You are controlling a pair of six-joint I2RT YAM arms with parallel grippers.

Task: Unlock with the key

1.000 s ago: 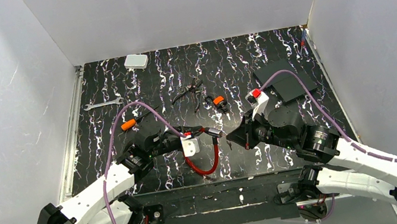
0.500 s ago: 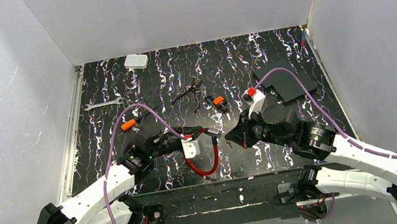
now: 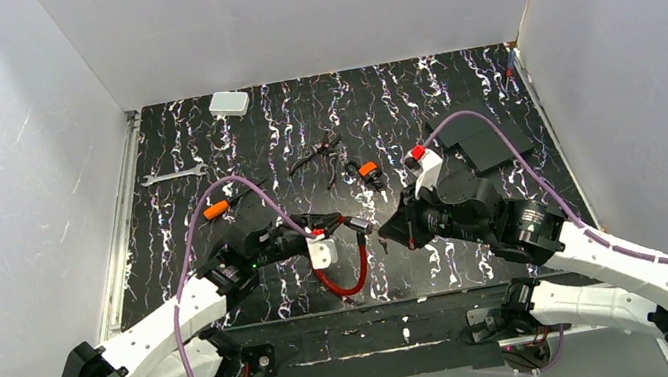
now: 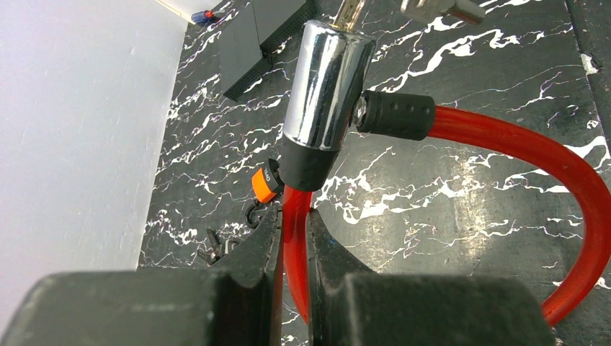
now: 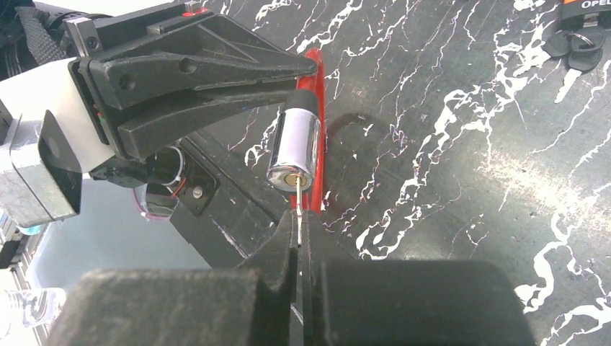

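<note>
The right gripper (image 5: pixel 297 241) is pinching the tiny thin-bladed metal key (image 5: pixel 297 207), tip meeting the keyhole of the chrome lock cylinder (image 5: pixel 294 150); the left gripper (image 4: pixel 292 225) is clamping the red cable loop (image 4: pixel 519 140) just below it; the cable flexing could be swinging the cylinder, jamming or bending the blade.

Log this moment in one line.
left gripper shut on red cable | right gripper shut on key | key tip at lock cylinder keyhole

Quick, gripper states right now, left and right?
Left gripper: shut on the red cable, just below the lock.
Right gripper: shut on the key, blade tip at the lock's keyhole.
</note>
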